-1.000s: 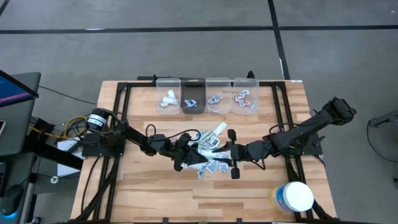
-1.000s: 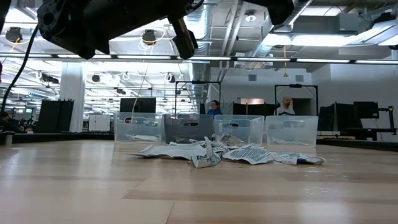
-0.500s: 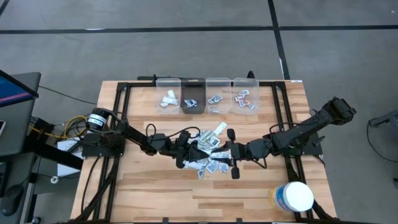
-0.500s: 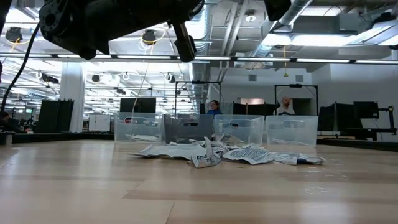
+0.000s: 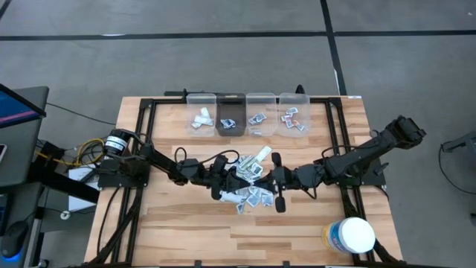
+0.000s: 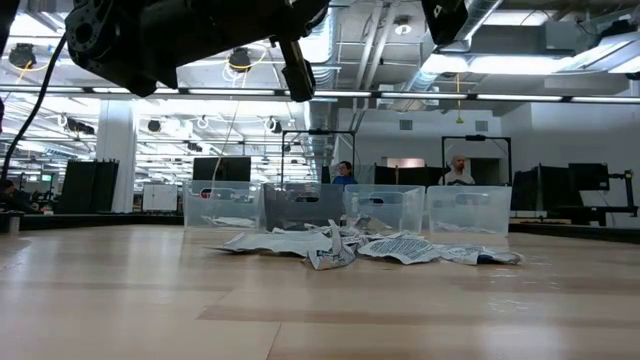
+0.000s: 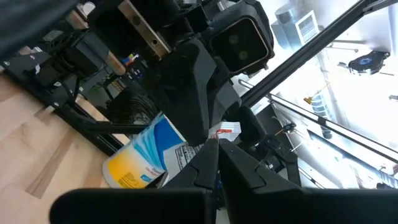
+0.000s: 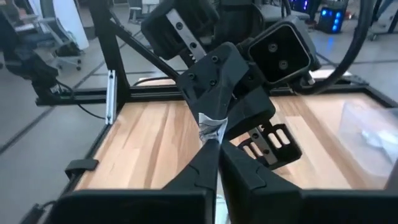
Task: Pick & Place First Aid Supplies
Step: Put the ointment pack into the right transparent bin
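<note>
Left gripper and right gripper meet above the packet pile, both pinching one small packet between pressed-together fingertips; bins beyond.

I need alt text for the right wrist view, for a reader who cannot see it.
The right gripper is shut on a small crumpled white-grey paper packet, which the left gripper opposite also pinches. Below lies the pale wooden table, with a clear plastic bin at its edge.
</note>
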